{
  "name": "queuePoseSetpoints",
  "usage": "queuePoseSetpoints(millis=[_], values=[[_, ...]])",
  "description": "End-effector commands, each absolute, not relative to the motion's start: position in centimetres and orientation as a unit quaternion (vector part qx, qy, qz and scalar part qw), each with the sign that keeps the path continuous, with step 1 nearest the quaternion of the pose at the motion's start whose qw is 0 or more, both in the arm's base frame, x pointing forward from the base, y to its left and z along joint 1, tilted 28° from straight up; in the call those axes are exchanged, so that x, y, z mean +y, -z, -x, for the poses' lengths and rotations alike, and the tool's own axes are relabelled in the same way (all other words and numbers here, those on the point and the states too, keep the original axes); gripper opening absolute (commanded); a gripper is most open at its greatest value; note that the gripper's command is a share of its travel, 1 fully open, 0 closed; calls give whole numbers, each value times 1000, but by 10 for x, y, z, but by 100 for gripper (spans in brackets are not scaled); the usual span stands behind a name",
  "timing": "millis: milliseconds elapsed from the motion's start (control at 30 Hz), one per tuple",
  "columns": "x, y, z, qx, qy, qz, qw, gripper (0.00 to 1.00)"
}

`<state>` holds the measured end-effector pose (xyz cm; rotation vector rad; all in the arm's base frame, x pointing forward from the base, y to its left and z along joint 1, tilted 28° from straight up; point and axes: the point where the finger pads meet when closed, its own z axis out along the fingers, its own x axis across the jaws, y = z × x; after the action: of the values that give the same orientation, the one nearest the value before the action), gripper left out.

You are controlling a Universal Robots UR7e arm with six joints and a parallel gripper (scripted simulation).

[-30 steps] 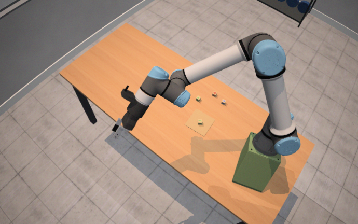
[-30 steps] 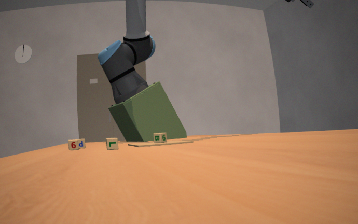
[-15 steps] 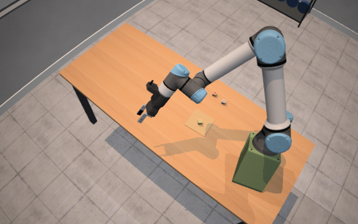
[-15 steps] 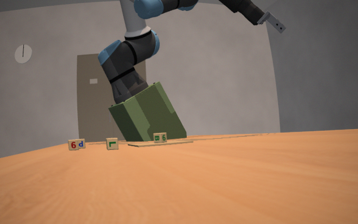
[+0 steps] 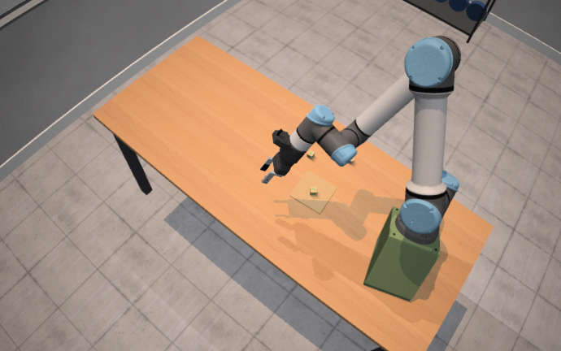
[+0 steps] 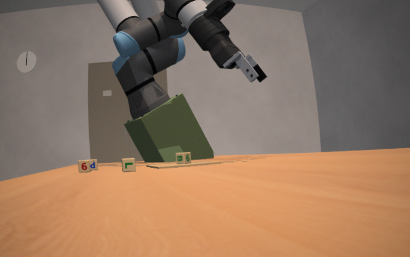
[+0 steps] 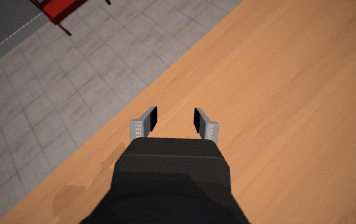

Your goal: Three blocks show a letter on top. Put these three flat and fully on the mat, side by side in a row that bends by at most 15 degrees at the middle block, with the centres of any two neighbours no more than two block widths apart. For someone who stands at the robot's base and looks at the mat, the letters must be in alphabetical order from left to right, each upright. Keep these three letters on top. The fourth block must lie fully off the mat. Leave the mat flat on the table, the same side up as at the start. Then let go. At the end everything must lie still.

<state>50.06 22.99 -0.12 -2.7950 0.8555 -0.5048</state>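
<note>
- Now the pincer (image 7: 174, 122) hangs in the air above the table (image 5: 198, 103), its fingers wide apart with nothing between them.
- Just past it toward the arm's green pedestal (image 5: 387, 272), the mat (image 5: 304, 200) lies flat with one block (image 5: 313, 190) on it, its sides showing a green B and 6.
- A second block (image 5: 310, 154) sits off the mat near the wrist.
- In the exterior view, three blocks stand off the mat: one (image 6: 128, 165) with a green L, one (image 6: 84, 166) with a red 6, one with a blue d.
</note>
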Motion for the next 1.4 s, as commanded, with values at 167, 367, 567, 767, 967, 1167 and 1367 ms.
queuePoseSetpoints(millis=[167, 367, 567, 767, 967, 1167, 1367], values=[[122, 9, -450, 283, 200, 938, 16, 100], [97, 11, -432, 283, 203, 937, -5, 100], [72, 13, -410, 284, 205, 936, -27, 100], [60, 13, -398, 284, 205, 936, -39, 100], [56, 13, -394, 284, 205, 936, -43, 100], [56, 14, -393, 283, 204, 936, -44, 100], [56, 13, -395, 283, 205, 936, -43, 100]])
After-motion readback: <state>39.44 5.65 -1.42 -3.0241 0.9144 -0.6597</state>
